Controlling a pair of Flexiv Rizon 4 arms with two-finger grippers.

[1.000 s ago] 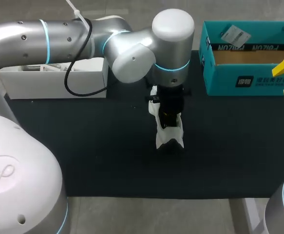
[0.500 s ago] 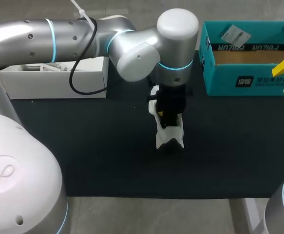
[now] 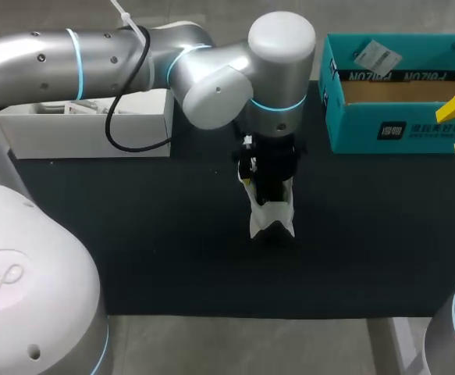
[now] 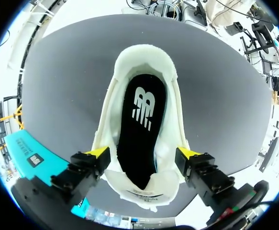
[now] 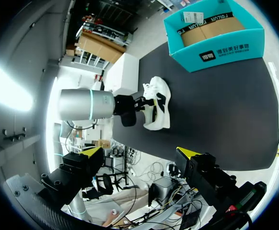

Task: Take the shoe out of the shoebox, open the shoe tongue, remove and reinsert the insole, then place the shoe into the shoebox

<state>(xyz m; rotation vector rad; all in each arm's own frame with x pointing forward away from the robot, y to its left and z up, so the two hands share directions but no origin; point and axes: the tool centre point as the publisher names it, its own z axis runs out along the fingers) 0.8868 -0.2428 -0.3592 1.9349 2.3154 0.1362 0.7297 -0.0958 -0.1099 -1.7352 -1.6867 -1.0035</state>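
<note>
Our left gripper hung straight above the shoe, which stood upright on the black mat near the middle of the table, well apart from the teal shoebox at the far right. Its fingers were spread wide, the yellow tips near the tongue of the shoe, and it had hold of nothing. We could not tell whether the tips brushed the sides. The black insole lay inside, seemingly flat, under the open collar. Our right gripper waited off the table's right side, its fingers also wide apart and empty. We judged the chief danger to be the next descent. The shoe rested loose on the mat with nothing to brace it, so a tip catching the soft white upper could tip it over or push it sideways. A pinch aimed at the insole might instead gather the lining or tongue, and the whole shoe would then lift. If the insole came out crooked, its toe could fold on reinsertion. The right arm was too far off to steady anything.
</note>
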